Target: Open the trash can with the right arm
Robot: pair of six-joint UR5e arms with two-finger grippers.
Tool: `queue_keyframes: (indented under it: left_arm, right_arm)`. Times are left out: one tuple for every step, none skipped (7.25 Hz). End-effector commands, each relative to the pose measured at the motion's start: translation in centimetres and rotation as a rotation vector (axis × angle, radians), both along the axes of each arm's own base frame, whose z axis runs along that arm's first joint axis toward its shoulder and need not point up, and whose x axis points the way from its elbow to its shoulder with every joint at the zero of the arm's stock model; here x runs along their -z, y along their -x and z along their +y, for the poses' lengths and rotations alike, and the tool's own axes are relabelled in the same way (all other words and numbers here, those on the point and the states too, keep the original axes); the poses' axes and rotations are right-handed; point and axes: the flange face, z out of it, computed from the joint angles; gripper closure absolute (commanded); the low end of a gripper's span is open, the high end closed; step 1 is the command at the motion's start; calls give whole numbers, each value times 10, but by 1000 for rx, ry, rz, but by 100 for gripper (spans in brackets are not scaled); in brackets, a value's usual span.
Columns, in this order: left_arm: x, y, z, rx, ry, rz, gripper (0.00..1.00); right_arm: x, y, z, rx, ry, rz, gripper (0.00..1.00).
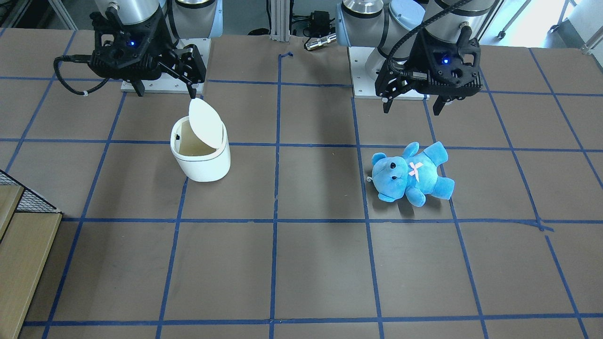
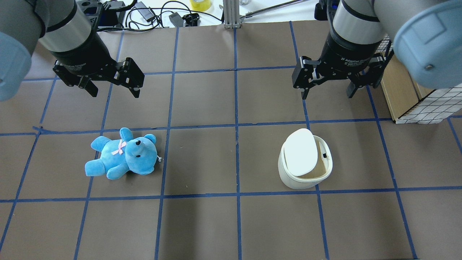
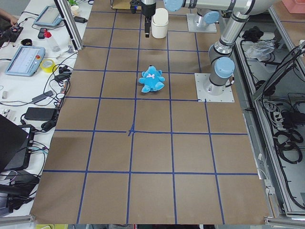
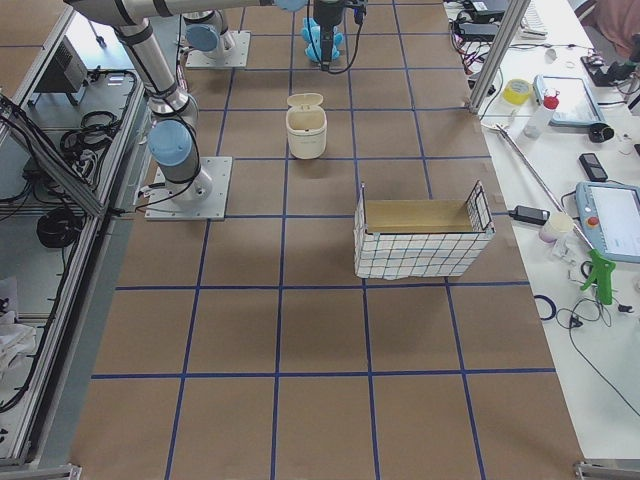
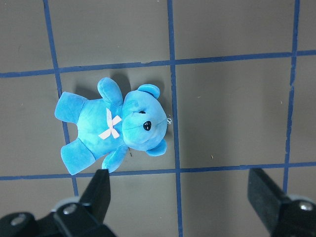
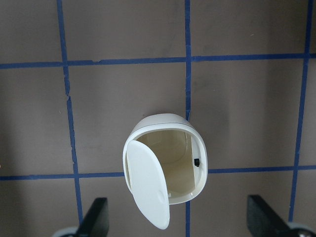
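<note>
While its flat white lid [image 2: 300, 151] stands tilted up and leaves the tan inside showing, the trash can [image 2: 305, 177] sits upright on the right half of the brown surface [image 2: 202, 101], its base on a blue tape line [image 2: 319, 202]. Above it hangs the right hand [image 2: 327, 94], fingers spread wide apart and holding nothing. From the right wrist the can lies between the two fingertips, its lid leaning toward the left one. From the front, one fingertip lines up with the lid's top edge, and contact cannot be judged. A wire basket [image 2: 426, 104] stands further right, at the surface's edge. Well apart on the left half, a blue teddy bear [image 2: 122, 159] lies on its back. The left hand [image 2: 114, 93] hangs over it, fingers apart and empty.
</note>
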Motion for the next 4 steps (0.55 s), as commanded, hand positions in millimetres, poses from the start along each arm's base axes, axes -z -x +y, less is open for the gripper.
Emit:
queue_keyframes:
  left_arm:
    - [0, 0, 0, 0, 0, 0, 0]
    - [0, 0, 0, 0, 0, 0, 0]
    - [0, 0, 0, 0, 0, 0, 0]
    - [0, 0, 0, 0, 0, 0, 0]
  right_arm:
    - [-4, 3, -6, 1, 47, 29, 0]
    - [-5, 3, -7, 4, 54, 25, 0]
    - [-5, 3, -7, 4, 56, 25, 0]
    - [-6, 3, -7, 4, 59, 28, 0]
